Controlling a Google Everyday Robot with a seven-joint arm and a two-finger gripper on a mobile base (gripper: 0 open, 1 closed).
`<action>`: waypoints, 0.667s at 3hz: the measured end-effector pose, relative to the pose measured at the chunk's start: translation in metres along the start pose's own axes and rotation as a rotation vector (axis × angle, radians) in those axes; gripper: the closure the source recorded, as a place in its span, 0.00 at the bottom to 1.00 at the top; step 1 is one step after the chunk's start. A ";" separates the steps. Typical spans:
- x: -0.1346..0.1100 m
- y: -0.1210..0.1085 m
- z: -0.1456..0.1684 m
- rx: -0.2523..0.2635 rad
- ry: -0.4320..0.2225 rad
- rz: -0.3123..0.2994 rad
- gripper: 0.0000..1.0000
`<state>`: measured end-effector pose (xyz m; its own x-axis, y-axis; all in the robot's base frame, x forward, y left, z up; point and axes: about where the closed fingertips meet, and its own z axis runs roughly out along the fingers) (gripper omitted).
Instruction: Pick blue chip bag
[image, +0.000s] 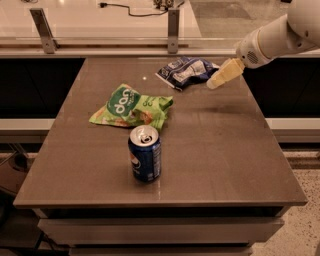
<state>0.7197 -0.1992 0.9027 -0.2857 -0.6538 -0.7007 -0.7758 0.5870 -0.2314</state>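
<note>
The blue chip bag is a crumpled dark navy bag with white patches, lying flat at the far middle-right of the brown table. My gripper comes in from the upper right on a white arm. Its cream-coloured tip hovers just right of the bag, at the bag's right edge and a little above the table. Nothing shows in it.
A bright green chip bag lies left of centre. An upright blue soda can stands in front of it. A glass barrier with metal posts runs along the table's far edge.
</note>
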 end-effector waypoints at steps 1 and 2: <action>-0.010 -0.007 0.013 -0.003 -0.041 0.013 0.00; -0.024 -0.017 0.036 -0.019 -0.094 0.011 0.00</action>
<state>0.7597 -0.1761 0.8997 -0.2404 -0.5991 -0.7637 -0.7838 0.5839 -0.2114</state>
